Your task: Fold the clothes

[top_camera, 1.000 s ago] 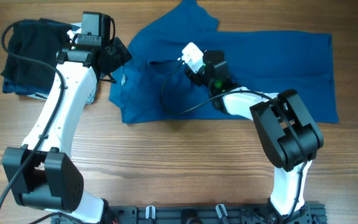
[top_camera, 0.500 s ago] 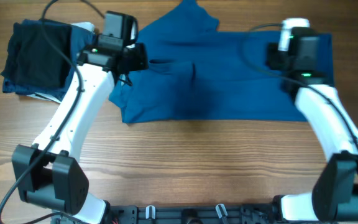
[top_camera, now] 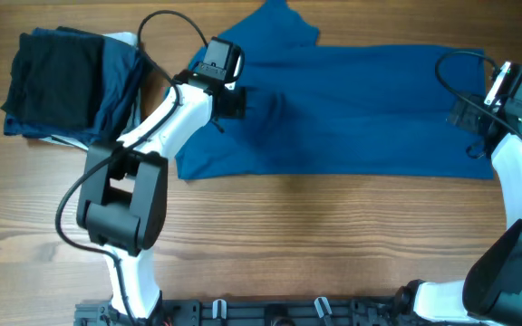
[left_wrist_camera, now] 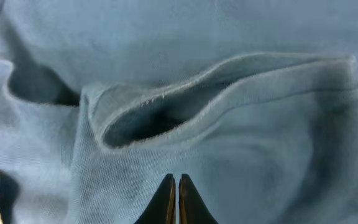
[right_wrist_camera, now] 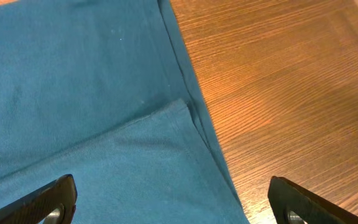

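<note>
The clothes, a blue polo shirt (top_camera: pixel 361 109), lie spread flat across the far half of the table, with one sleeve (top_camera: pixel 275 23) sticking out at the back. My left gripper (top_camera: pixel 231 100) hovers over the collar end and is shut. In the left wrist view its fingertips (left_wrist_camera: pixel 176 179) meet just above the cloth, with nothing visible between them, below a raised fold of the collar (left_wrist_camera: pixel 216 93). My right gripper (top_camera: pixel 471 116) stands open over the shirt's right edge. Its fingers (right_wrist_camera: pixel 58 199) straddle the hem (right_wrist_camera: pixel 197 124), one over cloth, the other over wood.
A stack of folded garments sits at the back left, a black one (top_camera: pixel 53 77) on top of a navy one (top_camera: pixel 116 72). Bare wooden table (top_camera: pixel 315 235) runs along the front, and more of it (right_wrist_camera: pixel 278 81) shows right of the hem.
My left gripper has moved right from the shirt's left edge onto the collar area and has shut. The right arm has swung from the shirt's middle to its right hem and opened wider.
</note>
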Tool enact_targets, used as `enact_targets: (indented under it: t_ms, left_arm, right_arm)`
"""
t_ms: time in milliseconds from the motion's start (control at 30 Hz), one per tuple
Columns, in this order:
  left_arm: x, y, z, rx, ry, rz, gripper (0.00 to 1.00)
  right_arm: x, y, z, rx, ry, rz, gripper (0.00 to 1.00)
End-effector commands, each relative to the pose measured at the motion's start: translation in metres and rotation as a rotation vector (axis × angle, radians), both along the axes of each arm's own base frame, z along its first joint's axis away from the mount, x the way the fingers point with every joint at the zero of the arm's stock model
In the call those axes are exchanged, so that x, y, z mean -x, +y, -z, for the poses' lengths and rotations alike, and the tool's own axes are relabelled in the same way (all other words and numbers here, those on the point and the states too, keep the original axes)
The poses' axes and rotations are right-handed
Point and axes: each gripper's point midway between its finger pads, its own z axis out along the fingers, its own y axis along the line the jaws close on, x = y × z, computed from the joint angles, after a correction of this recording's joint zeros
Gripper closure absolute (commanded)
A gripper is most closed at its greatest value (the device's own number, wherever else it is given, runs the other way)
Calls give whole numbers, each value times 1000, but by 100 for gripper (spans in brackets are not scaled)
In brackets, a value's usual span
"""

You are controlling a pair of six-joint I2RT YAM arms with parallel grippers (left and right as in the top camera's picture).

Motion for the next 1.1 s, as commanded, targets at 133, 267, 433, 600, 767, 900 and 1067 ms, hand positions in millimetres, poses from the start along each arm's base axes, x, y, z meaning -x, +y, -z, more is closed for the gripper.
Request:
enact_targets:
  t_ms: [133,267,433,600,767,900,1067]
  left_arm:
    - [-19,9,23,-100,-45,39,95]
    - [-52,-2,4,-57,-206,44,95]
    - [-73,-10,-26,-15,-320,33,93]
    - [-51,-1,-118,11,-351,6,93]
    - [-13,16,-79,-70,-135,14,96]
    - [-4,19,-21,-119,3,22,96]
    - [-11,33,3,-204,13,-6,96]
  right_arm:
    - [0,4,2,-19,-5,-3,0]
    - [0,4,2,-19,-4,-2,0]
    - [0,4,2,-19,-5,-3,0]
    - [0,4,2,-19,-4,-3,0]
    - [0,4,2,-19,-5,-3,0]
    - [0,4,2,-19,-4,-2,1]
    - [0,4,2,-19,-5,-3,0]
